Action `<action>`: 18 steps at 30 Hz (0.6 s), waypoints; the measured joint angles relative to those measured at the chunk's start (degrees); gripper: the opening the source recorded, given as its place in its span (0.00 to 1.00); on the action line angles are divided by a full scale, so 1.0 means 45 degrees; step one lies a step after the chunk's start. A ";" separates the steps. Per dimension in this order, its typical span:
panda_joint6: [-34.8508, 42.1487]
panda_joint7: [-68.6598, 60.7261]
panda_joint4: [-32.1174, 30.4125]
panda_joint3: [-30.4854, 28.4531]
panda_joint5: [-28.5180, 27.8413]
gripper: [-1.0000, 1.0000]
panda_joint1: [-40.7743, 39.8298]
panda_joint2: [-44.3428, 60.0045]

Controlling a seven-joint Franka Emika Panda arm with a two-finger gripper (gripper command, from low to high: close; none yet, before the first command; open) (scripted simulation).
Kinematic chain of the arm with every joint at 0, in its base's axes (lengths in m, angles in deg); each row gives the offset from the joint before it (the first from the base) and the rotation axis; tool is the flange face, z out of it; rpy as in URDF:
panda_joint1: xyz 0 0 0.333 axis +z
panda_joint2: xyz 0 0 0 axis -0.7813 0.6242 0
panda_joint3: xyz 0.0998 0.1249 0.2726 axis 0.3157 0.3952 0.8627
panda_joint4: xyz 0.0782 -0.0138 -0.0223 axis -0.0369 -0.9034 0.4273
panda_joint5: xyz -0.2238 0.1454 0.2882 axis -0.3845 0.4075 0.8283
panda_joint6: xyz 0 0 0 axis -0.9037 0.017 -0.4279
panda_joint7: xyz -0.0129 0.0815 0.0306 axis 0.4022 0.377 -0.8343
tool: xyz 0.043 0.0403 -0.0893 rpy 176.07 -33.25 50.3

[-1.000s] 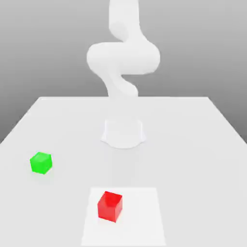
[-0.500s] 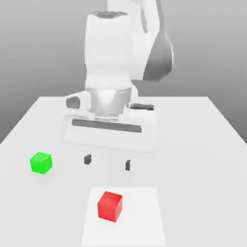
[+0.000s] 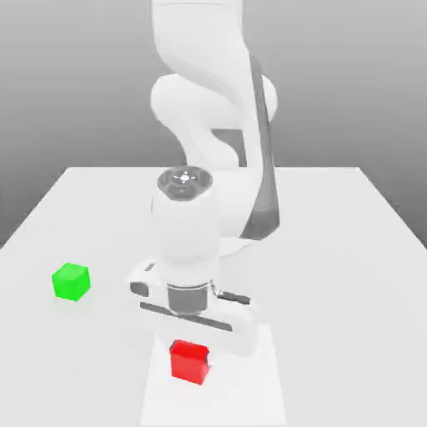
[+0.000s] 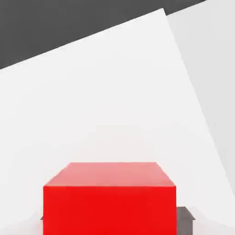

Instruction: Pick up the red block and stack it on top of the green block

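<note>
The red block (image 3: 189,361) sits on a paler square patch (image 3: 250,392) at the near edge of the white desk (image 3: 334,250). The gripper (image 3: 190,354) is down over it, jaws clenched on the red block, with a dark finger pad (image 4: 185,219) pressed against the cube's side in the hand view. The green block (image 3: 71,281) rests on the desk well apart, toward the exterior view's left and a little farther back. No writing or labels are readable on either cube.

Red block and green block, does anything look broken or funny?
Nothing stands out. The red block sits flat on the table with the claw shut on it. The green block sits apart, untouched.
</note>
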 joint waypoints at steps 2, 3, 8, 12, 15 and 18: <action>0.0386 -0.0006 -0.0067 0.0033 0.0009 0.00 -0.0029 -0.0451; 0.0712 -0.0019 -0.0123 0.0058 0.0027 0.00 -0.0050 -0.0833; 0.2381 -0.0486 -0.0456 -0.0046 -0.0093 0.00 -0.0435 -0.2854; 0.2813 -0.2481 -0.0757 -0.0529 -0.1015 0.00 -0.1837 -0.3689; 0.3043 -0.4261 -0.0990 -0.1006 -0.1583 0.00 -0.2618 -0.4234; 0.3252 -0.6122 -0.1229 -0.1647 -0.2053 0.00 -0.3131 -0.4753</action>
